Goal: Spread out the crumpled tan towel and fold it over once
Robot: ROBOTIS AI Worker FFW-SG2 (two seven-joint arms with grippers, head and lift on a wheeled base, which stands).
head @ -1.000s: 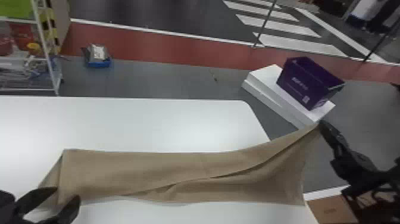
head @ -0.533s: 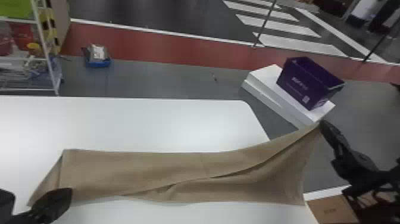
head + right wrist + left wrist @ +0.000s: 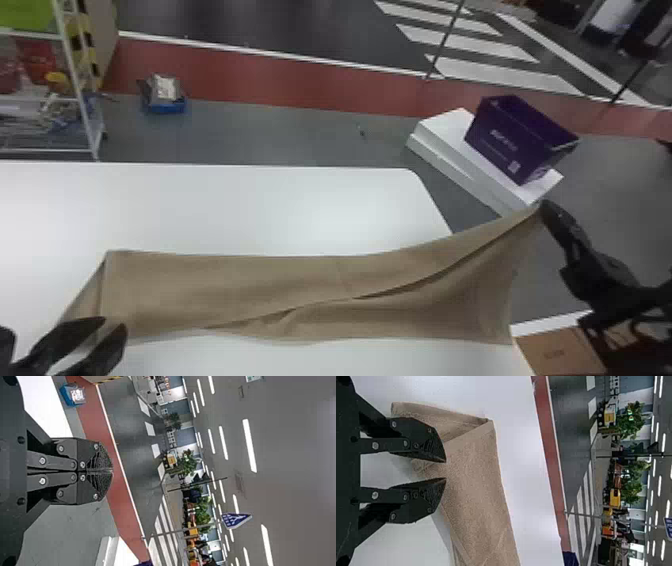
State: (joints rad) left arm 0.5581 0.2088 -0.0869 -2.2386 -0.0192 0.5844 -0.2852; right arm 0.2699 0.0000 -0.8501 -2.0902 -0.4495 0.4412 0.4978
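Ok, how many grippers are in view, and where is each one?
2. The left gripper is open at the left end of the tan towel; the right gripper is shut on the towel's raised right corner.

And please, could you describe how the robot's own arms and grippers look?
The left gripper and the right gripper look alike: black, with tapering fingers, fine ridges near the tips, and pale round screw heads on fingers and links. The right arm is black too; whether it carries cables, I cannot tell.
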